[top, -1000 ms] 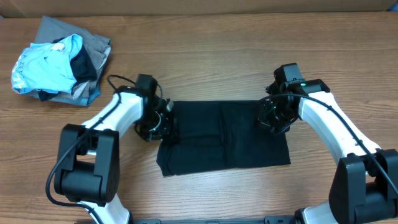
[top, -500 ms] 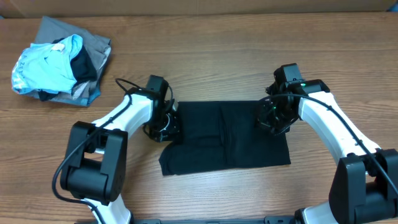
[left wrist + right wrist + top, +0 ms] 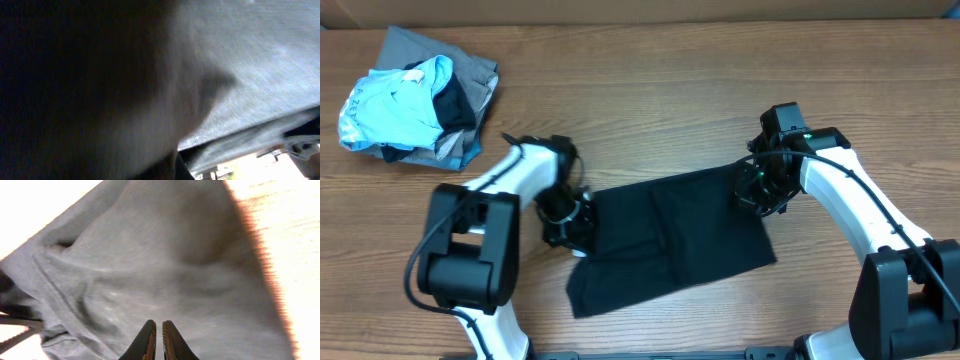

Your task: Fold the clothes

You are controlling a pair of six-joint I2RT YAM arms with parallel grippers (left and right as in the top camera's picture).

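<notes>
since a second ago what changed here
The left gripper pulled back toward the robot's base, dragging the left end of the black shirt along, so it now lies slanted. The right gripper stayed at its far right corner; the clothes pile is unmoved.

Overhead view. We see the left gripper (image 3: pixel 568 215) displaced from mid-frame, at the left edge of the black shirt (image 3: pixel 670 240), down and toward the lower left. The shirt, formerly a level rectangle, now lies tilted: its left end has swung toward the bottom of the frame and its right end sits higher. The left wrist view is blurred, so we judge only that this gripper probably drags the cloth.
</notes>
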